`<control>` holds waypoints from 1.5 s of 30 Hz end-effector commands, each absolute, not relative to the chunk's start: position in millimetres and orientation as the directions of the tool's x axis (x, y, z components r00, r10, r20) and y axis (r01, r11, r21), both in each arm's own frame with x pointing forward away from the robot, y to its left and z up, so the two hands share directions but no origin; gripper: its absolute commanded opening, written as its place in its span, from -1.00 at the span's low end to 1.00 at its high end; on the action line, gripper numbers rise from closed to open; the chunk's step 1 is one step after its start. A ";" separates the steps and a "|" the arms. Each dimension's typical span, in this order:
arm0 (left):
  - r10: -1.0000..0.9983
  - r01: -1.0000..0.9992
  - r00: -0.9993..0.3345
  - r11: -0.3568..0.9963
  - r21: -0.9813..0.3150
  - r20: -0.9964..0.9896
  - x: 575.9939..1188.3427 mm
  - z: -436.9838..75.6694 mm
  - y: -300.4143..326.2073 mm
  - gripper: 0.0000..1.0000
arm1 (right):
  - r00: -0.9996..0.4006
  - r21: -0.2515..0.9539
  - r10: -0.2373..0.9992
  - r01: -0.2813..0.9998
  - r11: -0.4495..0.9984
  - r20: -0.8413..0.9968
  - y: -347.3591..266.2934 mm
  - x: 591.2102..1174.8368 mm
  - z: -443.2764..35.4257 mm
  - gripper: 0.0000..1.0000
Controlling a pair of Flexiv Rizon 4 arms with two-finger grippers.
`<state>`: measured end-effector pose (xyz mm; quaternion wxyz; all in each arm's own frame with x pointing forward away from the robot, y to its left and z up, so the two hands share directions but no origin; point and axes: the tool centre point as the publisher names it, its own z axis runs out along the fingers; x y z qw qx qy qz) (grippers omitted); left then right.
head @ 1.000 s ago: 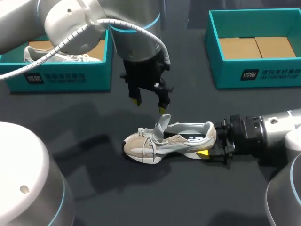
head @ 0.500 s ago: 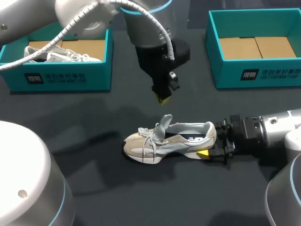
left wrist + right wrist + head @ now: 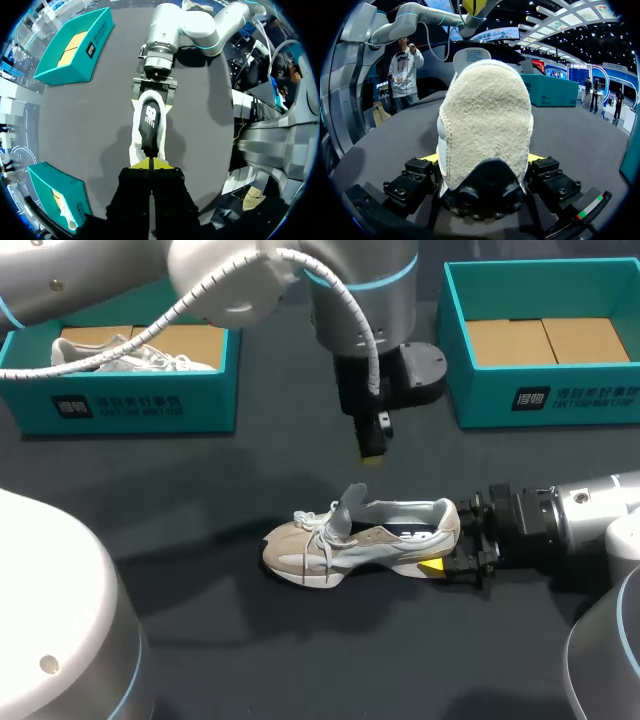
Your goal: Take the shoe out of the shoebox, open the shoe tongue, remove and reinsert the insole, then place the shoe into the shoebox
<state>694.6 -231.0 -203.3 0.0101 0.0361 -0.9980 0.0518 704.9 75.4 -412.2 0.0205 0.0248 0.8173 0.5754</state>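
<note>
A beige and white shoe [image 3: 360,538] lies on its sole on the dark table, toe toward my left, with its tongue [image 3: 347,505] standing up. My right gripper [image 3: 445,548] is at the heel, one finger on each side, shut on the shoe [image 3: 485,130]. My left gripper [image 3: 372,447] hangs above and slightly behind the tongue, shut and holding nothing. In the left wrist view its joined yellow tips [image 3: 150,163] sit over the shoe [image 3: 149,125], and my right gripper [image 3: 151,102] clasps the heel at the far end.
A teal shoebox [image 3: 130,405] at the back left holds a second shoe [image 3: 120,355]. Another teal shoebox [image 3: 560,395] at the back right shows only its cardboard floor. Bare dark table lies in front of the shoe.
My left gripper has shut from open and moved to the right, staying above the shoe. The shoe and my right arm have not moved.
</note>
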 end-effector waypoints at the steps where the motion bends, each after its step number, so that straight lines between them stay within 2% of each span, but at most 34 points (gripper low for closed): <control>1: -0.005 -0.007 -1.000 0.994 -0.109 0.015 690.4 -226.9 -243.8 -1.00 | -0.998 0.940 0.065 0.018 0.340 -0.004 74.2 704.4 -412.2 -1.00; 4: 0.079 0.079 -0.997 0.986 -0.150 -0.006 689.6 -240.4 -252.7 -1.00 | -0.998 0.940 0.065 0.018 0.340 -0.004 74.2 704.4 -412.2 -1.00; 15: 0.079 0.079 -0.997 0.986 -0.150 -0.006 689.6 -240.4 -252.7 -1.00 | -0.998 0.940 0.065 0.018 0.340 -0.004 74.2 704.4 -412.2 -1.00; 25: 0.088 0.082 -0.996 0.986 -0.146 0.032 689.0 -290.8 -265.1 -1.00 | -0.998 0.940 0.065 0.018 0.340 -0.004 74.2 704.4 -412.2 -1.00; 39: 0.088 0.082 -0.996 0.986 -0.146 0.032 689.0 -290.8 -265.1 -1.00 | -0.998 0.940 0.065 0.018 0.340 -0.004 74.2 704.4 -412.2 -1.00; 45: 0.097 0.086 -0.993 0.983 -0.164 0.060 691.9 -315.7 -270.2 -1.00 | -0.998 0.940 0.065 0.018 0.340 -0.004 74.2 704.4 -412.2 -1.00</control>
